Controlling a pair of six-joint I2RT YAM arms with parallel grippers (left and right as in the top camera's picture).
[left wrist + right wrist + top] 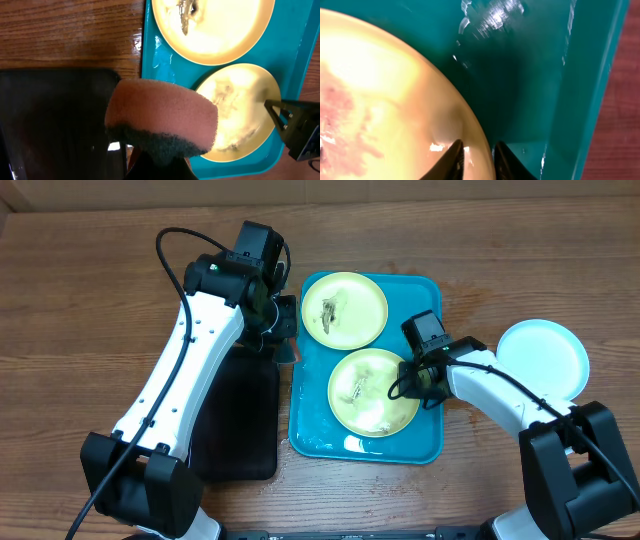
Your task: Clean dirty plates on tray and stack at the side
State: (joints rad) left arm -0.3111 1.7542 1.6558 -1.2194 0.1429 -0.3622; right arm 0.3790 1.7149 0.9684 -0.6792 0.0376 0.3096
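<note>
The blue tray [310, 415] holds two pale yellow-green plates with dark smears. One plate lies at the far end [344, 309] and one at the near end [372, 391]. A third plate [543, 357], looking whitish and clean, lies on the table to the right. My left gripper [283, 330] is shut on a pink sponge with a dark scrub side [162, 117], held over the tray's left rim [150, 65]. My right gripper [479, 156] pinches the right rim of the near plate [380, 100], one finger on top and one outside. Both smeared plates also show in the left wrist view, the far plate [215, 25] and the near plate [240, 110].
A black rectangular tray [235, 420] lies left of the blue tray, partly under my left arm; it also shows in the left wrist view [55, 120]. Bare wooden table [80, 310] surrounds everything. The blue tray floor [530, 75] is wet and glossy.
</note>
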